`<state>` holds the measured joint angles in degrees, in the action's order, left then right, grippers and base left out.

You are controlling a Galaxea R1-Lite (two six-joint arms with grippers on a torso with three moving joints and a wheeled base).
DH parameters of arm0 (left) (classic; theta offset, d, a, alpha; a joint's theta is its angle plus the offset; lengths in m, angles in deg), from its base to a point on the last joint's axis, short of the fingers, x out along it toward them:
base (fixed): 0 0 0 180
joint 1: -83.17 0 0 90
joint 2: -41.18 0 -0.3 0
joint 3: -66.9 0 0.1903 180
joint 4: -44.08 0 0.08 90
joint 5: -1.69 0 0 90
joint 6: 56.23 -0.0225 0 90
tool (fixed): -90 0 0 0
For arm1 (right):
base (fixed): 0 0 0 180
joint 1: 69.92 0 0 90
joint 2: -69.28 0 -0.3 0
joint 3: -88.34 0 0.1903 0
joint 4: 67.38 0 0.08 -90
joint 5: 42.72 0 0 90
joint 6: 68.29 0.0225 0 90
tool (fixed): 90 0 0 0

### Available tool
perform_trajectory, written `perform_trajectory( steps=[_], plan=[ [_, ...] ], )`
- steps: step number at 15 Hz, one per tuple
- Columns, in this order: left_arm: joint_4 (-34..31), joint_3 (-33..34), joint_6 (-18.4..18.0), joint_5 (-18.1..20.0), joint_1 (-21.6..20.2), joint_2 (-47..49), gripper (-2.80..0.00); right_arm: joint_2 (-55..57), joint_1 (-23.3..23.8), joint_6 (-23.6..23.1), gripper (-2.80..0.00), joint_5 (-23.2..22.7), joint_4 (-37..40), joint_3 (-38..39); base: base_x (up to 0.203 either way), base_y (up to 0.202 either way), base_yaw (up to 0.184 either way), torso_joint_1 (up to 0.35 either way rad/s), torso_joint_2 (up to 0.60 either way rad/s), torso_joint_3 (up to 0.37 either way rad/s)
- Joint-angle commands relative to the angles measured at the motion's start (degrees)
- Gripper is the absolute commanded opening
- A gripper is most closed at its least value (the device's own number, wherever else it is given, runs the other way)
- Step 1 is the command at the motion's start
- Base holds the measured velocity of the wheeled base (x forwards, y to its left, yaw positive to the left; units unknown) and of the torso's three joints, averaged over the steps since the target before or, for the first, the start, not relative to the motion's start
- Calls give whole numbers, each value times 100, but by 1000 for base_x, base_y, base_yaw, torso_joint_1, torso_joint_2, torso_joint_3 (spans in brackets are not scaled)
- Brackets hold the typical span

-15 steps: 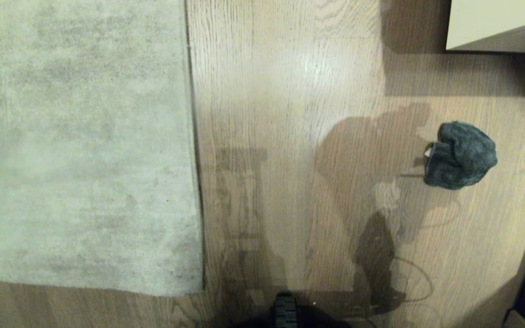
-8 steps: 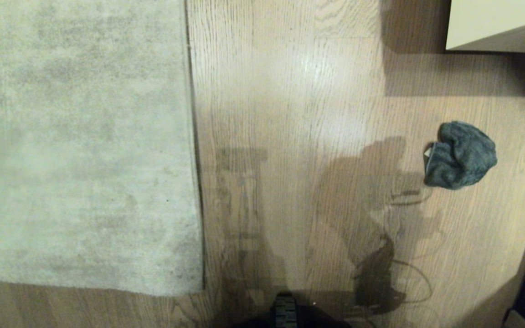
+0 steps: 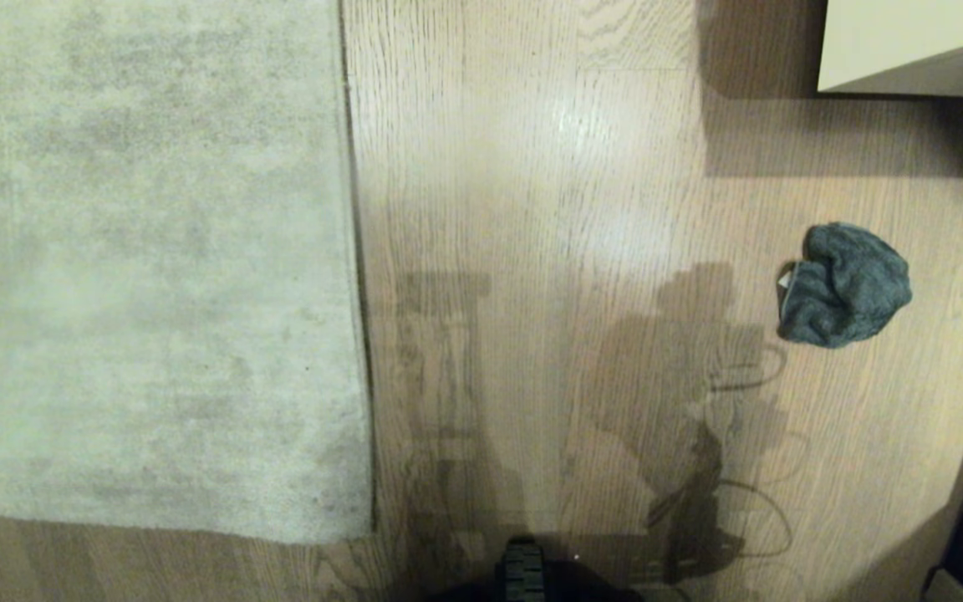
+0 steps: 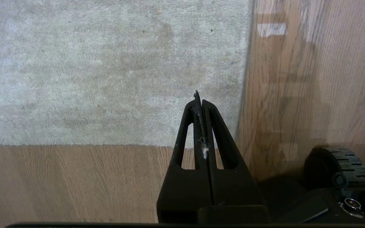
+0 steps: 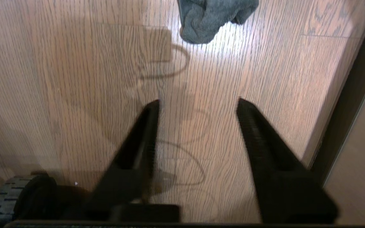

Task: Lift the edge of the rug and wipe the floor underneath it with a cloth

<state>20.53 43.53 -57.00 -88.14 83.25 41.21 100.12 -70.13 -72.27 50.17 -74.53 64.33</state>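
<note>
We see the pale grey-beige short-pile rug's straight thin edge (image 3: 358,276) lying flat on the light brown wood-grain plank floor (image 3: 548,209), its square corner nearest us. The small crumpled dark teal-grey terry cloth (image 3: 845,284) sits on the floor well apart from the rug, to our right. Our left end effector (image 4: 199,98) hangs clenched and empty above the rug corner. Our right end effector (image 5: 197,106) is released, fingers spread, short of the cloth.

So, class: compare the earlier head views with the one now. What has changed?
The arm's shadow on the floor has moved, drawing back from the cloth towards the robot. The cloth lies where it was, untouched, and the rug edge stays flat.
</note>
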Motion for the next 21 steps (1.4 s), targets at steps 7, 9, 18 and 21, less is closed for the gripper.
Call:
perform_trajectory(
  steps=[7, 9, 18, 21],
  plan=[
    [1, 0, 6, 1, 1, -2, -280, -518, 3, -174, -280, -16, 433, 65, 0, 0, 0, 0, 0, 0],
    [1, 0, 2, 1, -3, -2, -280, -522, 3, -218, -280, -16, 476, 65, 0, 0, 0, 0, 0, 0],
    [1, 0, 2, 1, 1, -2, -280, -2290, 2, -235, -280, -15, 2379, 65, 0, 0, 0, 0, 0, 0],
    [1, 0, 4, 1, -5, -2, -280, -2751, 5, -206, -280, -214, 2711, 65, 0, 0, 0, 0, 0, 0]
  ],
)
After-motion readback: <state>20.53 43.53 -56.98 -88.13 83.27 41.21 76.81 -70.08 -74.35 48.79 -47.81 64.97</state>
